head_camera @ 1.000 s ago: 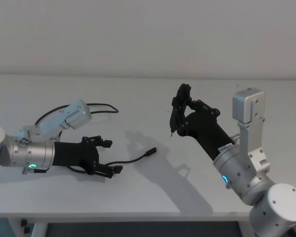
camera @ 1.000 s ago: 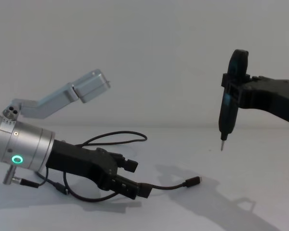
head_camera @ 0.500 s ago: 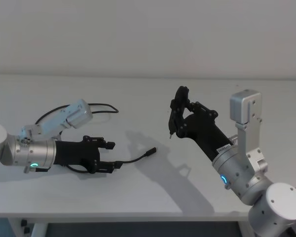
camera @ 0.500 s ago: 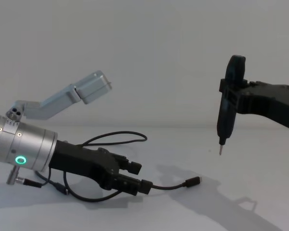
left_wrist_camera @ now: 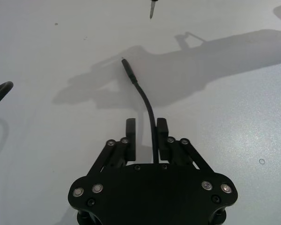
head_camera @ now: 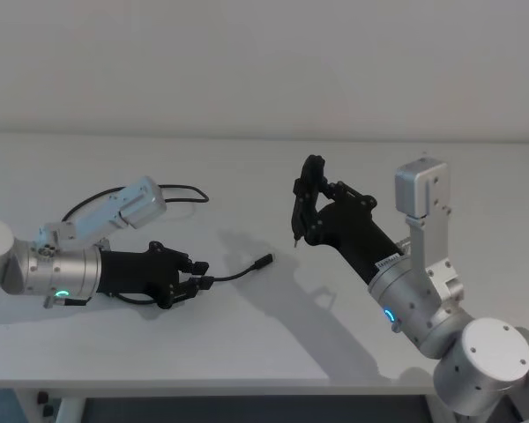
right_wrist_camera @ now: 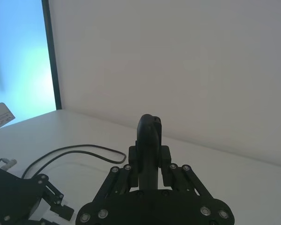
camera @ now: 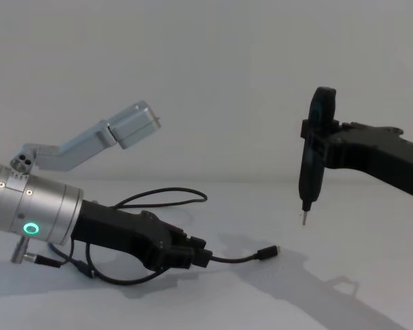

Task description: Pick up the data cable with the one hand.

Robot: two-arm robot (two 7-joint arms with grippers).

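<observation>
The data cable [head_camera: 235, 273] is a thin black cord on the white table, with a loop [head_camera: 182, 188] behind my left arm and a small plug [head_camera: 263, 261] at its free end. My left gripper [head_camera: 197, 284], black and blocky on a silver wrist with a green ring, lies low over the table and is nearly closed around the cord a short way behind that plug. In the left wrist view the cord [left_wrist_camera: 144, 99] runs out from between the fingers [left_wrist_camera: 162, 133] of this gripper [left_wrist_camera: 146, 135]. From the chest the gripper [camera: 197, 253] and cord [camera: 235, 259] show side-on.
My right gripper [head_camera: 323, 210] hovers above the table's middle, shut on a black pointed screwdriver-like tool [head_camera: 301, 201] whose tip hangs downward, right of the plug. The chest view shows that tool [camera: 312, 155] well above the surface. Bare white table [head_camera: 247, 352] lies in front.
My left gripper's jaws, wide open a second ago, have narrowed around the cord, and the plug end has shifted slightly left. The right arm with its tool has drifted left.
</observation>
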